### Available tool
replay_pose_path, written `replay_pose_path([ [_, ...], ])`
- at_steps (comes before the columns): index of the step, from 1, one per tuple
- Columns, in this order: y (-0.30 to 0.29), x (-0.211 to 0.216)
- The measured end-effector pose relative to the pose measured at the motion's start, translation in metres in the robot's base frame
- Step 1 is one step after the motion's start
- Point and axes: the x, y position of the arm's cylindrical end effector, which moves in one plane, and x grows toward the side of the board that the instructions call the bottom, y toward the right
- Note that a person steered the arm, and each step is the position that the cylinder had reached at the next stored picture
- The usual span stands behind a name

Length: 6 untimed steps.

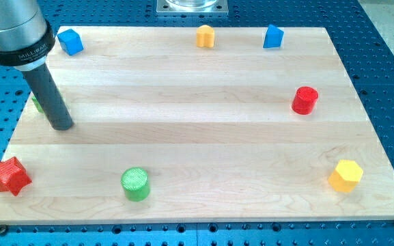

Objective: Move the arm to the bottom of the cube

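Observation:
A blue cube (70, 41) sits at the board's top left corner. My tip (63, 126) rests on the board near the left edge, well below the cube and slightly to its left. The dark rod rises from the tip up to the grey arm head at the view's top left. A green block (38, 104) is mostly hidden behind the rod, just left of it.
Wooden board (197, 123) on a blue perforated table. An orange block (205, 36) and a blue block (272, 36) sit at the top edge. A red cylinder (304, 100) is at right, a yellow hexagon (345, 175) at bottom right, a green cylinder (136, 184) at bottom, a red star (9, 176) at bottom left.

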Motion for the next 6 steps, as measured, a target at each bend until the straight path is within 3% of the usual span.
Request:
replay_pose_path([
  [2, -0.022, 0.023],
  [3, 0.009, 0.012],
  [4, 0.064, -0.039],
  [5, 0.063, -0.095],
  [6, -0.006, -0.099],
])
